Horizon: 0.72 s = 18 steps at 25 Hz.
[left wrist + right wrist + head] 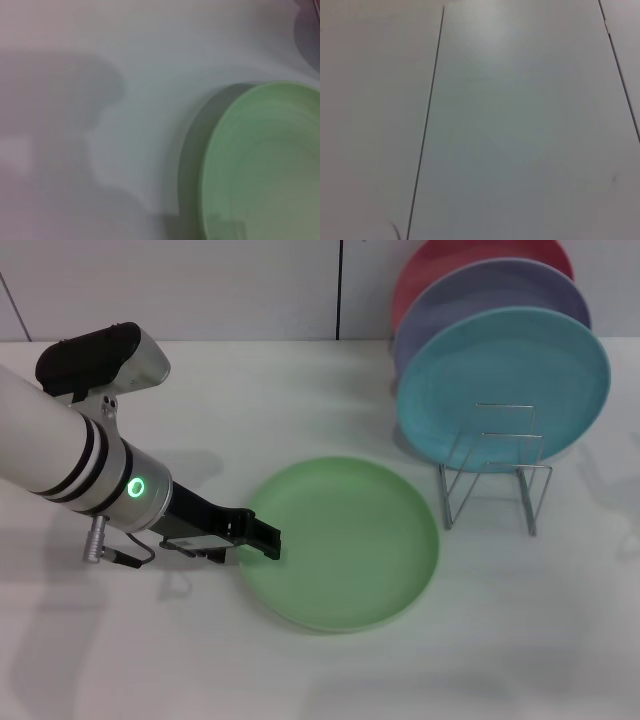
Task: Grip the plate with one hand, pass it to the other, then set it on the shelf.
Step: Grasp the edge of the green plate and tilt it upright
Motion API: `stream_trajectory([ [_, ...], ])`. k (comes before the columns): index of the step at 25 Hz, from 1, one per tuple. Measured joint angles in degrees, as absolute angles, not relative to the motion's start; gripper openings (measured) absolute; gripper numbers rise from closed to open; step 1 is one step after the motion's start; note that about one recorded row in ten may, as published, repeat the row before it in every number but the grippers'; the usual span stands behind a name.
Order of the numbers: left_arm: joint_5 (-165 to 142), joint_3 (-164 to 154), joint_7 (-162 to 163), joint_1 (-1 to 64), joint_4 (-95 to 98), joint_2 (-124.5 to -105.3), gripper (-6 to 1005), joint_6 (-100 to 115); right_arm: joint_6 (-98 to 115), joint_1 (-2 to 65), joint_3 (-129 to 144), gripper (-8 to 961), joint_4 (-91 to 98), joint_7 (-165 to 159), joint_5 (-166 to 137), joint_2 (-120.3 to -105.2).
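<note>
The light-green plate (345, 540) lies on the white table in the middle of the head view. It also fills one corner of the left wrist view (265, 165). My left gripper (262, 538) reaches in from the left and is at the plate's left rim, with its tip over the edge. The silver wire shelf (490, 475) stands to the right of the plate, a little farther back, with its front loops free. My right gripper is out of view; its wrist camera shows only pale panels.
A light-blue plate (505, 385) stands upright in the rack, with a lavender plate (480, 300) and a red plate (450, 265) behind it. The white table (300, 410) runs back to a wall.
</note>
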State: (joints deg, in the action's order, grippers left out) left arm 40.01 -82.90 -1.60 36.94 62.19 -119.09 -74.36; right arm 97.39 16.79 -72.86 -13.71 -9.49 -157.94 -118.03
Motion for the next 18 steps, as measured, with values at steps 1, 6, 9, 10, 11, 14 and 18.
stream_trajectory([
  [1, 40.01, -82.9, -1.6, 36.94, 62.19, -119.09, 744, -74.36, 97.39, 16.78, -72.86, 713, -13.71, -9.5, -157.94, -118.03],
  [6, 40.69, -83.29, -1.74, 36.92, 62.14, -119.09, 713, -74.22, 97.38, 16.78, -72.86, 713, -13.71, -9.49, -157.94, -117.98],
  [9, 40.69, -83.43, -1.79, 36.91, 62.12, -119.09, 694, -74.18, 97.47, 16.79, -72.86, 713, -13.71, -9.5, -157.94, -117.92],
  [10, 40.69, -83.48, -1.82, 36.91, 62.09, -119.09, 688, -74.14, 97.47, 16.79, -72.86, 713, -13.71, -9.5, -157.94, -117.92],
  [11, 40.69, -83.53, -1.84, 36.91, 62.07, -119.09, 682, -74.14, 97.55, 16.79, -72.86, 713, -13.71, -9.5, -157.94, -117.92],
  [14, 40.69, -83.99, -1.88, 36.91, 62.05, -119.09, 663, -74.07, 98.13, 16.75, -72.86, 713, -13.71, -9.49, -157.94, -117.92],
  [18, 40.7, -84.37, -1.87, 36.91, 62.05, -119.09, 638, -74.05, 98.32, 16.71, -72.86, 713, -13.71, -9.49, -157.94, -117.92],
])
